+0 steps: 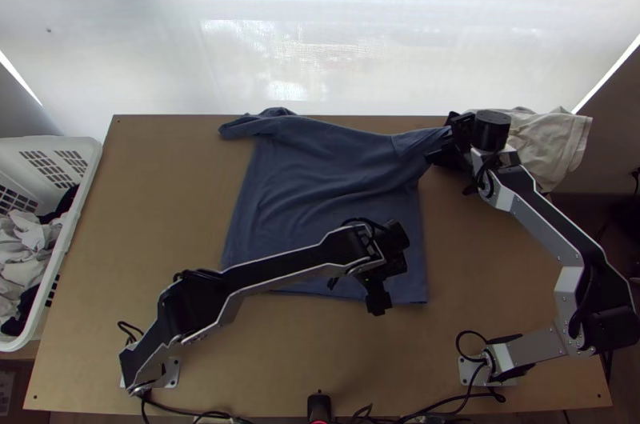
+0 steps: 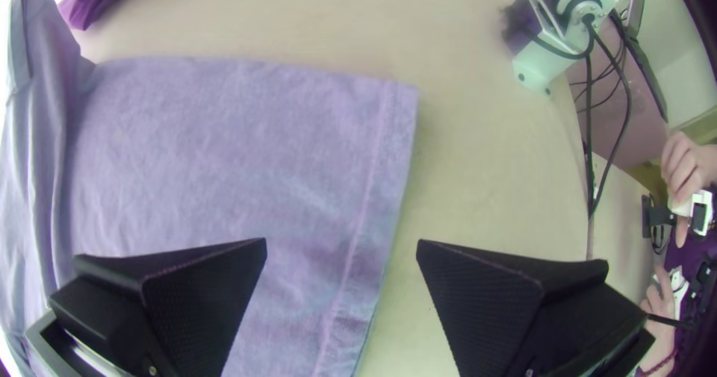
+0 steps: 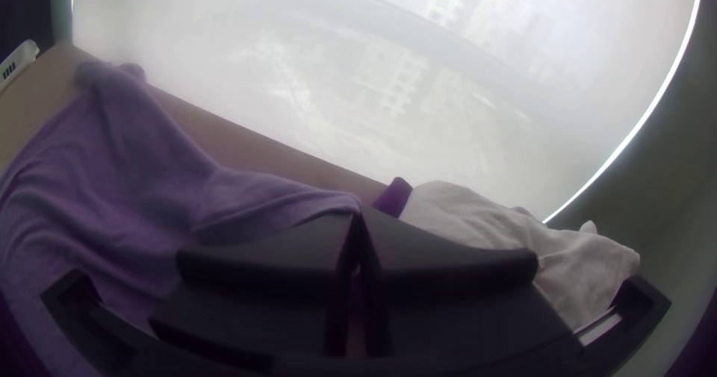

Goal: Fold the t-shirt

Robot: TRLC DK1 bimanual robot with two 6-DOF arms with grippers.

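Well, the right pincer (image 1: pixel 450 134) is closed on one sleeve of the blue t-shirt (image 1: pixel 320 184), and the body spreads out from there across the tabletop (image 1: pixel 160 208), lightly wrinkled. The left pincer (image 1: pixel 356 294) is open above the hem, one finger over cloth, the other past its edge. Bunched pale cloth (image 1: pixel 552 140) lies just beside the right pincer.

L grpr (image 1: pixel 356 292), jaws apart, abv T-shirt hem (image 2: pixel 370 235).
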